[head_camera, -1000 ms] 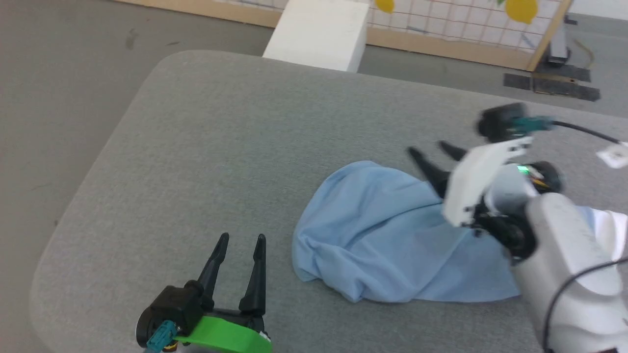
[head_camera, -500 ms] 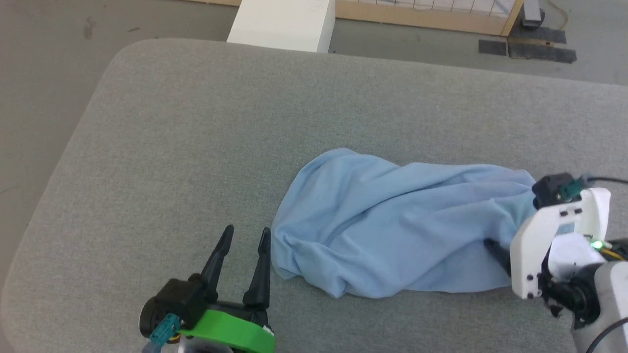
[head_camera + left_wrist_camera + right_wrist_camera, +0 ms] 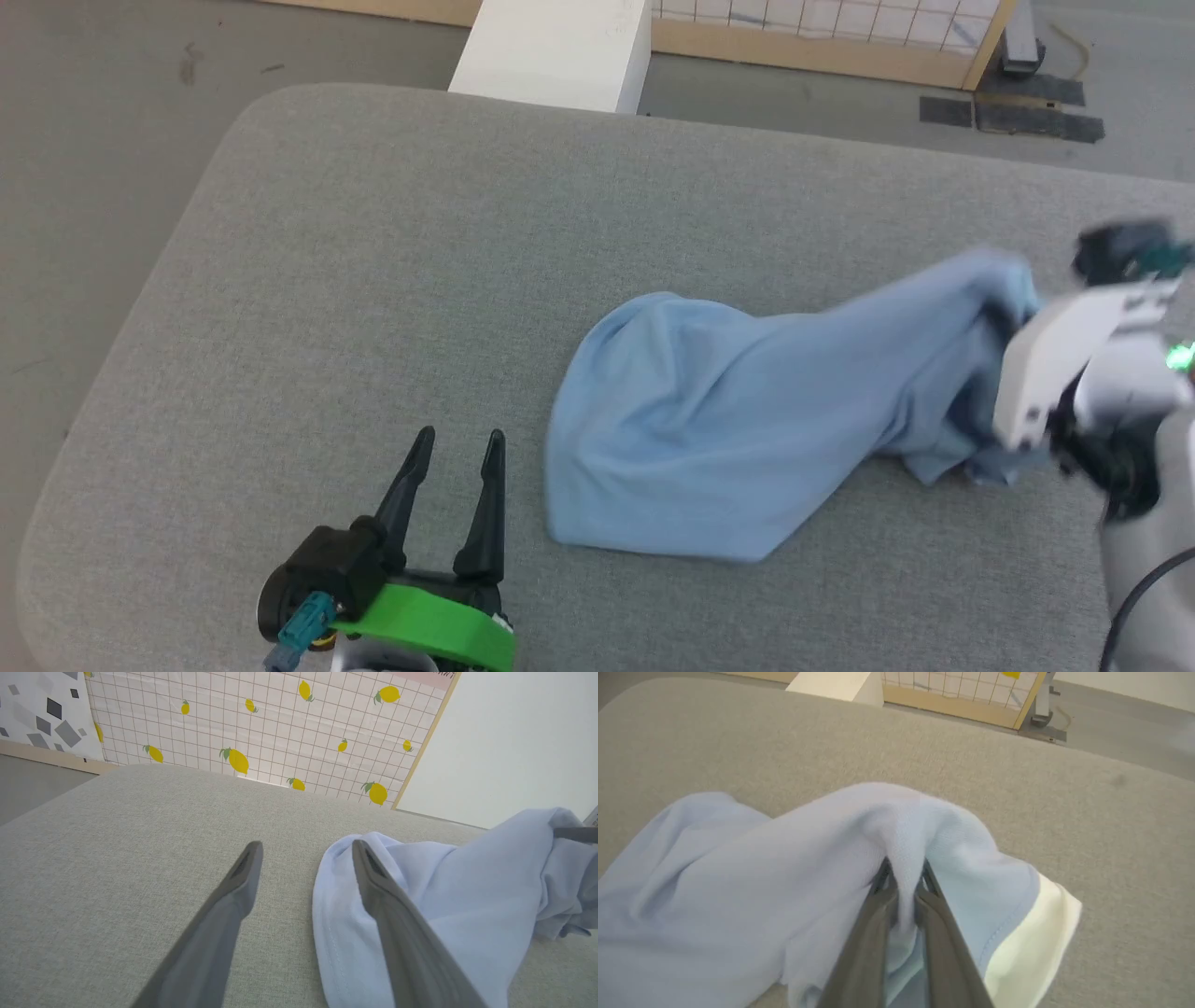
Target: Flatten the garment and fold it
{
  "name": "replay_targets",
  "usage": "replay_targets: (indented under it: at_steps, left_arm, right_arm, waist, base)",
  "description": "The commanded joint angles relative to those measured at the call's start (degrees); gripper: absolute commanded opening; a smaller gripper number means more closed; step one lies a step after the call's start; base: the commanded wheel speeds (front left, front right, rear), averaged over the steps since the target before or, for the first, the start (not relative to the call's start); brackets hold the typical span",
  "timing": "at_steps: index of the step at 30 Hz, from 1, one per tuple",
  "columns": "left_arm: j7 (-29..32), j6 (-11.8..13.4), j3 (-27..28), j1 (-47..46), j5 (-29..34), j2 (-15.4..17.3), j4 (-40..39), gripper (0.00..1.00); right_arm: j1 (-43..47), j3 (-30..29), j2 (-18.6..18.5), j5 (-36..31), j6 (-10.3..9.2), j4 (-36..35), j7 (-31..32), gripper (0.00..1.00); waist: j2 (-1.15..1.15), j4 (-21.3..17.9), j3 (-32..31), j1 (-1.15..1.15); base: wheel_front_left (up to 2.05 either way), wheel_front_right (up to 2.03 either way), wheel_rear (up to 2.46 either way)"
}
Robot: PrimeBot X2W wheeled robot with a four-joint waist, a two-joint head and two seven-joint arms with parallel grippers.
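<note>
Right end of shirt (image 3: 747, 420) now lifted off tabletop (image 3: 373, 261), pulled far-right; earlier lay slack. Right end effector (image 3: 903, 877) pinches blue fabric fold near white trim. Left end effector (image 3: 459, 436) spread wide, empty, just beside shirt's near-left edge. Flattening likely just starting.

The right hand (image 3: 1022, 317) is motion-blurred in the head view, partly hidden behind the garment (image 3: 747, 420).

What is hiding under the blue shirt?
Around the garment lies the grey padded table, so it rests on that. The right gripper pinches one end up, showing a white edge. Anything beneath the heap is covered.
</note>
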Motion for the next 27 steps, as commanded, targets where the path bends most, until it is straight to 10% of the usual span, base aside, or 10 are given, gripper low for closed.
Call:
replay_targets:
  at_steps: [1, 11, 18, 19, 20, 21, 22, 27]
  left_arm:
    - [-0.22, -0.04, -0.04, 0.20, -0.24, -0.13, 0.08, 1.00]
    - [-0.22, -0.07, 0.16, 1.35, 0.03, -0.13, 0.19, 1.00]
    - [-0.22, -0.53, -0.86, 1.11, -0.08, -0.13, 1.01, 1.00]
    - [-0.22, -0.58, -1.01, 1.07, -0.15, -0.13, 1.10, 1.00]
    - [-0.22, -0.65, -1.16, 1.07, -0.21, -0.13, 1.23, 1.00]
    - [-0.22, -0.70, -1.28, 1.07, -0.26, -0.13, 1.36, 1.00]
    - [-0.22, -0.75, -1.39, 1.07, -0.31, -0.13, 1.49, 1.00]
    - [-0.22, -0.77, -1.23, 1.58, -0.28, -0.13, 1.75, 1.00]
  right_arm:
    - [-2.62, -0.06, -0.24, -0.13, -0.09, -0.63, -1.05, 0.00]
    - [-4.79, 10.26, 1.97, 5.58, -0.09, -9.89, -2.21, 0.00]
    - [6.63, 31.63, 0.49, 13.25, -0.09, -7.79, 0.43, 0.00]
    - [7.39, 33.38, 0.34, 13.79, -0.09, -6.55, 0.51, 0.06]
    - [7.90, 35.27, 0.21, 14.30, -0.09, -5.09, 0.28, 0.41]
    - [8.10, 36.36, 0.17, 14.57, -0.09, -3.97, -0.17, 0.48]
    - [8.15, 37.42, 0.14, 14.83, -0.09, -2.59, -0.58, 1.00]
    - [6.41, 38.24, 0.50, 16.32, -0.09, -0.15, -3.55, 1.00]
  waist:
    - [0.00, -0.28, -0.66, 0.00]
    - [0.00, -1.73, -2.60, 0.00]
    - [0.00, -1.46, -2.64, 0.00]
    - [0.00, -1.22, -2.67, 0.00]
    - [0.00, -0.94, -2.71, 0.00]
    - [0.00, -0.62, -2.75, 0.00]
    - [0.00, -0.26, -2.81, 0.00]
    - [0.00, 0.81, -3.37, 0.00]
  base:
    - [0.00, 0.00, 0.00]
    - [0.00, 0.00, 0.00]
    - [0.00, 0.00, 0.00]
    - [0.00, 0.00, 0.00]
    - [0.00, 0.00, 0.00]
    - [0.00, 0.00, 0.00]
    - [0.00, 0.00, 0.00]
    - [0.00, 0.00, 0.00]
